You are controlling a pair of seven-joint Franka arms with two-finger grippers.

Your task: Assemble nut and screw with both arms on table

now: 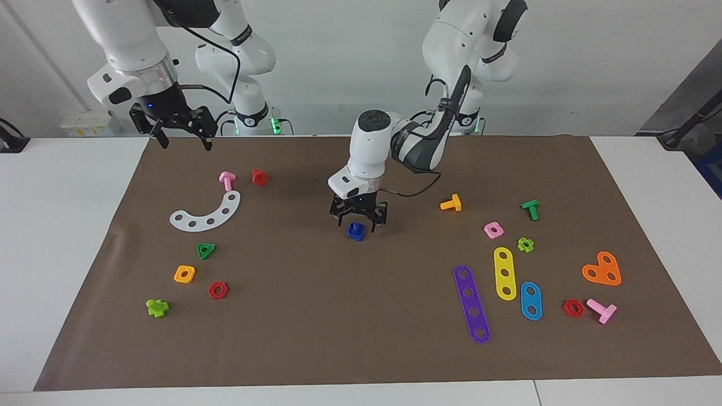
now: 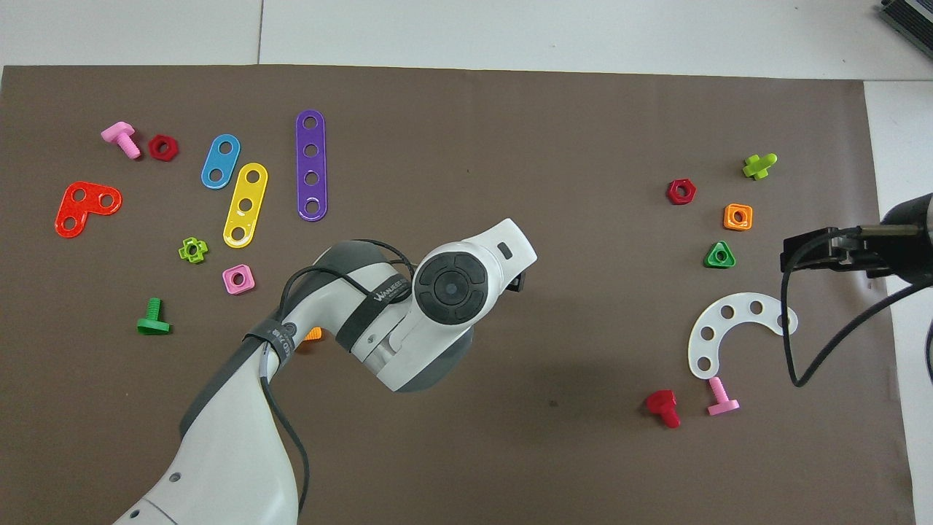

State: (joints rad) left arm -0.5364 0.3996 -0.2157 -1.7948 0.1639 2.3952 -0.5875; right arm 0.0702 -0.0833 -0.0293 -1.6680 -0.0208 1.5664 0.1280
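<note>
A dark-blue piece lies on the brown mat of the table, near the mat's middle. I cannot tell the nut and the screw apart in it. My left gripper hangs just above it, open, with a finger on either side and not gripping. In the overhead view the left arm's wrist hides the piece and the gripper. My right gripper is open and empty, raised over the mat at the right arm's end, waiting; it also shows in the overhead view.
A white curved plate, pink bolt, red bolt, green triangular nut and orange nut lie toward the right arm's end. An orange bolt, pink nut and purple strip lie toward the left arm's end.
</note>
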